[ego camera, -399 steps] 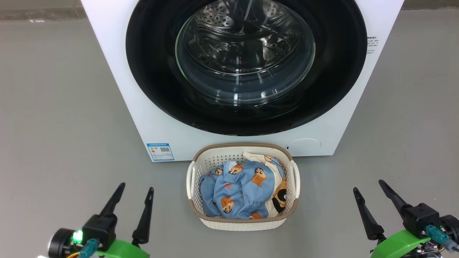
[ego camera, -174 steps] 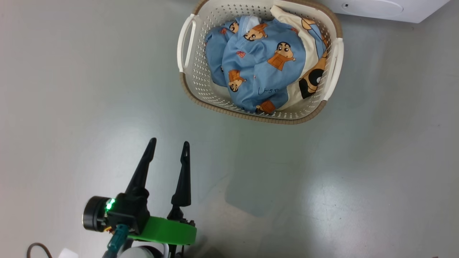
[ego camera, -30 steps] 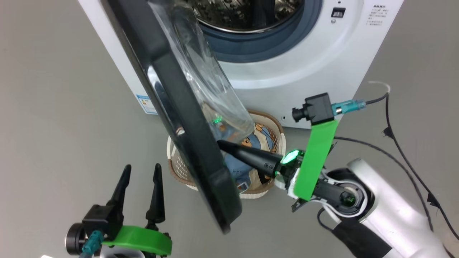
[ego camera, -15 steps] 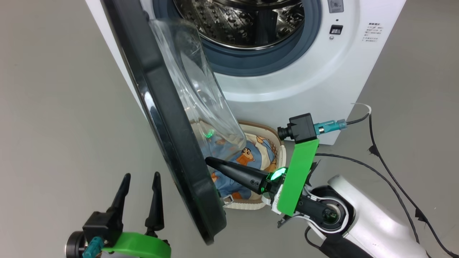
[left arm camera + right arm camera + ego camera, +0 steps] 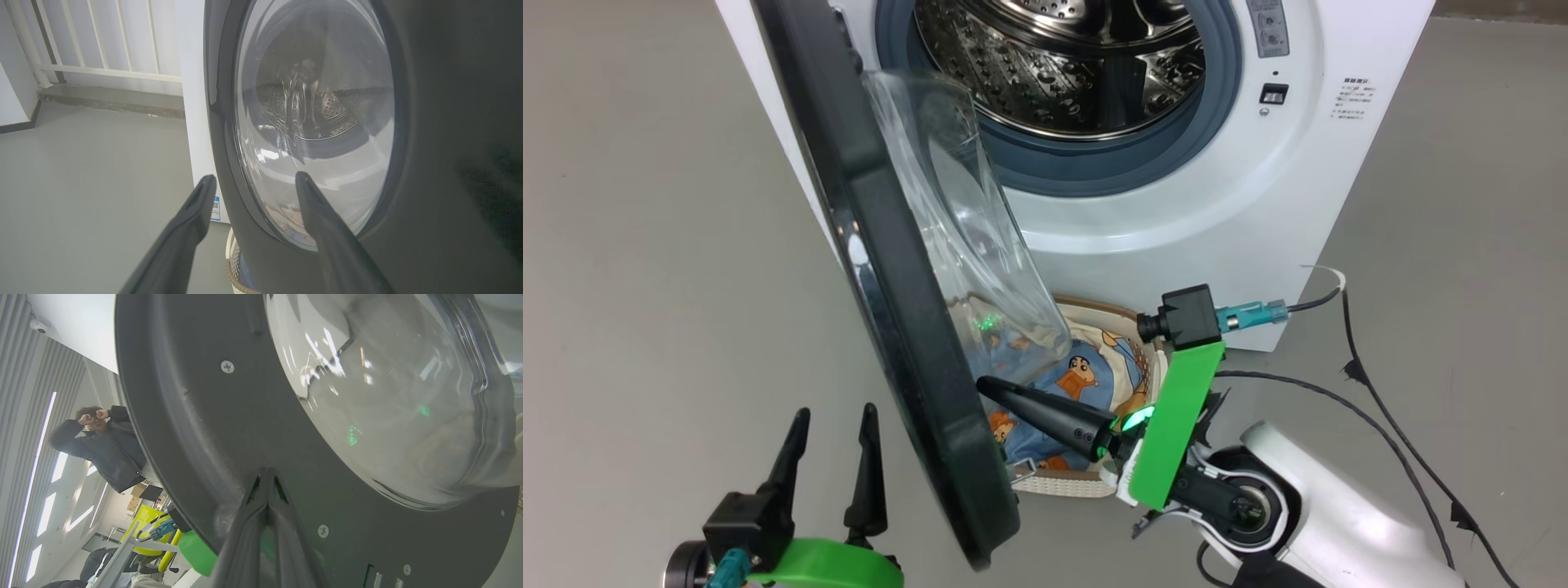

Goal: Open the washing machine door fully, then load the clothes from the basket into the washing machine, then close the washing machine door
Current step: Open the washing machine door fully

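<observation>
Swung wider than a second ago, the washing machine door [image 5: 907,327] stands partly open over the basket [image 5: 1062,487] of clothes [image 5: 1078,380]. Its inner face is touched by the right hand [image 5: 985,384], pinched closed; the left hand [image 5: 835,408] gapes wide, empty.

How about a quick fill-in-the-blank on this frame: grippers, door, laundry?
1. The right gripper is ____, its tip against the inner face of the washing machine door.
2. The left gripper is ____ and holds nothing.
3. The clothes lie in the basket; the steel drum holds ____ of them.

Missing words: shut; open; none.
</observation>
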Available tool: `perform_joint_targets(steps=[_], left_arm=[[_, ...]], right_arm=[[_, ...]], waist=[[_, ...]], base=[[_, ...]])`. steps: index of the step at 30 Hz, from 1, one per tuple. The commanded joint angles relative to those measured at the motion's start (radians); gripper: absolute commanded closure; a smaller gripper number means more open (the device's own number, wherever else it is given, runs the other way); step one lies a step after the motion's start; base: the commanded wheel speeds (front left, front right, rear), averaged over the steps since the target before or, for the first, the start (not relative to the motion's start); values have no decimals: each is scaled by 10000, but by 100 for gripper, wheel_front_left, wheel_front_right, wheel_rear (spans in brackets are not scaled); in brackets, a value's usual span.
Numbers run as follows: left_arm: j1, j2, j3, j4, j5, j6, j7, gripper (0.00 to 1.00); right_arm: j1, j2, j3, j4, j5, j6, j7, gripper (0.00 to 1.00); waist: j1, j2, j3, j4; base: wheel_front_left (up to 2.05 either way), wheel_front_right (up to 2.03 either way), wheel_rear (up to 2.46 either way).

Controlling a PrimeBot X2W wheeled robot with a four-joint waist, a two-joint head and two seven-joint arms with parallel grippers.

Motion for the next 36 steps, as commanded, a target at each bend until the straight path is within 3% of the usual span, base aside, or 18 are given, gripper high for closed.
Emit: perform_joint_targets(steps=[1,16,17,18,21,22,23,30,36], left_arm=[[-106,129,365,-208,-49,-17,-63,0],[-54,129,537,-211,39,-20,-63,0],[-43,129,566,-206,51,-26,-63,0],[-27,129,598,-198,66,-35,-63,0],[11,129,710,-181,123,-73,-63,0],[15,129,747,-175,142,-85,-63,0],[17,129,783,-174,160,-95,-63,0],[69,129,1062,-222,310,-122,-63,0],[201,129,1267,-209,480,-218,-63,0]], right_arm=[[114,334,154,-234,34,19,-79,100],[31,291,313,-198,100,19,-586,100],[32,262,298,-239,83,19,-662,96],[41,224,286,-275,70,19,-734,79],[69,39,274,-437,-46,19,-1017,46],[72,-55,272,-509,-128,19,-1159,18],[78,-151,270,-600,-207,19,-1325,3],[-75,-1009,501,-1027,-1404,19,-3336,0],[-317,-2105,1163,-552,-2910,19,-5357,0]], waist=[[-1,-1,-8,-9],[-1,-1,-24,-200],[-1,-1,-40,-223],[-1,-1,-64,-245],[-1,-1,-102,-315],[-1,-1,-104,-335],[-1,-1,-104,-358],[-1,-1,-54,-601],[-1,-1,-105,-807]], base=[[0,0,0],[0,0,0],[0,0,0],[0,0,0],[0,0,0],[0,0,0],[0,0,0],[0,0,0],[0,0,0]])
